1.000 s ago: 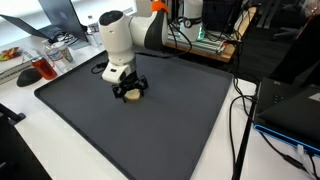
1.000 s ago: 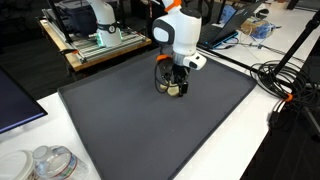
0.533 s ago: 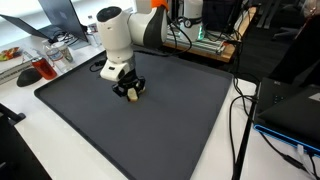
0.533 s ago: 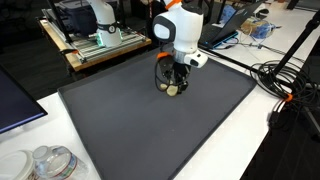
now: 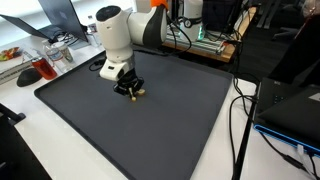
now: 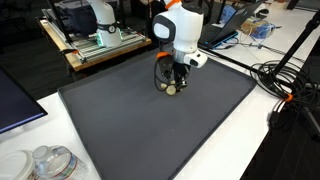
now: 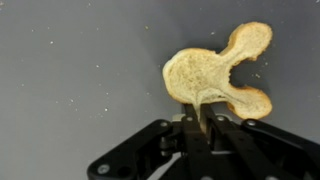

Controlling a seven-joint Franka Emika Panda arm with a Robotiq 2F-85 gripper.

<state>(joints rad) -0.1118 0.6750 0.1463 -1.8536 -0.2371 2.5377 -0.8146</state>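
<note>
Piece (image 7: 205, 75), tan, lobed, pinched between fingers (image 7: 222, 136)

So the setup is a white table (image 5: 25, 140) mostly covered by a big dark grey rubbery mat (image 5: 160, 130). Down on the mat there's a squashed tan piece of bread with two rounded lobes, plus tiny pale crumbs (image 7: 262, 72) scattered around it. Black cables (image 5: 237, 120) trail over the bare table edge.
</note>
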